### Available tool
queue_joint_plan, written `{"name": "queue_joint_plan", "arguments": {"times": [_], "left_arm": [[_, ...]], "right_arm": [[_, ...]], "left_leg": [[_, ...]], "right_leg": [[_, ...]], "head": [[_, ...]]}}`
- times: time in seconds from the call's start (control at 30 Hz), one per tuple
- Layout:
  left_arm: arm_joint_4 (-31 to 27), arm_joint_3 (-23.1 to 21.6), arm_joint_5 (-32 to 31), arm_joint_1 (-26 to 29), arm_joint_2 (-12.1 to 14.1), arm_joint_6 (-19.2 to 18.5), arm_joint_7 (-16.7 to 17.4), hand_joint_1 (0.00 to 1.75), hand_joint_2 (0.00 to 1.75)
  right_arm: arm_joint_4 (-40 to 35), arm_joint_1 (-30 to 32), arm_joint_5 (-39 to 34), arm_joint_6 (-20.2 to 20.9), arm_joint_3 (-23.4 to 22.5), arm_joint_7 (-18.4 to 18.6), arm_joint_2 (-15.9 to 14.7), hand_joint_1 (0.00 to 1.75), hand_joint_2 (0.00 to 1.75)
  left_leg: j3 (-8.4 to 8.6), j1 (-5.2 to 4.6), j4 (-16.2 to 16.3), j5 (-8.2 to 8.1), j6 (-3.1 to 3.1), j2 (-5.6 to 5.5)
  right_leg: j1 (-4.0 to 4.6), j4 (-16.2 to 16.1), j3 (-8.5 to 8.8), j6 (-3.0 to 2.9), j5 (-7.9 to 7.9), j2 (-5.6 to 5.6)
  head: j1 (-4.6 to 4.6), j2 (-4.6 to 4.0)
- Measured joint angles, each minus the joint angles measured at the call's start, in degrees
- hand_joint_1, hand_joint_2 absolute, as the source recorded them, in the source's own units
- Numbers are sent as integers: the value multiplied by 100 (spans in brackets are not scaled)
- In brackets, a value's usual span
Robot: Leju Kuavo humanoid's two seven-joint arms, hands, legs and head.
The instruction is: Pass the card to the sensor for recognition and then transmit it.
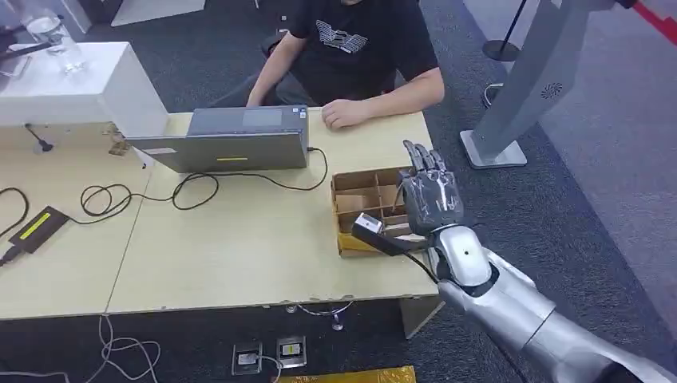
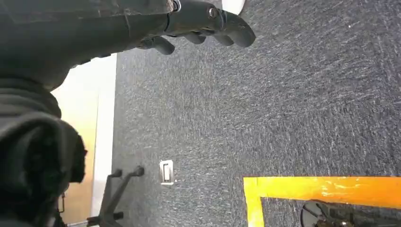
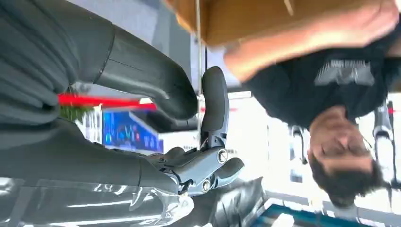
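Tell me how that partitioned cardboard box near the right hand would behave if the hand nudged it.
The cardboard box looks thin-walled and mostly empty, so it is probably light and would slide on the smooth table rather than tip, being low and wide. Its dividers seem flimsy and could bend under the right hand. It sits near the table's edge, so an outward push might drop it.

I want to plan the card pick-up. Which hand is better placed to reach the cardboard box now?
The right hand: it is raised over the cardboard box on the table's right end, fingers apart, holding something thin. The left hand hangs toward the carpet, fingers open.
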Motion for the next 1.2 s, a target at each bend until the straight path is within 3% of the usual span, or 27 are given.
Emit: {"name": "queue_joint_plan", "arguments": {"times": [0.23,0.47,0.7,1.2], "left_arm": [[0,-46,-4,-1,0,-13,-39,0,0],[-2,-103,0,-7,0,-2,-39,0,0],[0,-151,-2,-23,0,4,-39,0,0],[-2,-273,-74,-35,-13,-37,-15,0,0]], "right_arm": [[-518,-115,-61,-63,-157,55,-50,175,175],[-480,-151,-597,-433,-308,-208,-37,175,175],[104,-331,-1137,-649,-474,-354,83,175,175],[1314,-852,-638,-359,-562,-53,216,175,175]], "left_leg": [[-1,0,0,0,0,0],[-4,0,0,0,0,0],[-4,0,0,0,0,-2],[-7,0,0,0,0,-6]], "right_leg": [[-1,0,-1,0,0,1],[0,0,0,0,0,-1],[0,0,0,0,0,-2],[0,0,-1,0,0,-5]], "head": [[0,0],[-2,0],[-2,0],[0,0]]}}
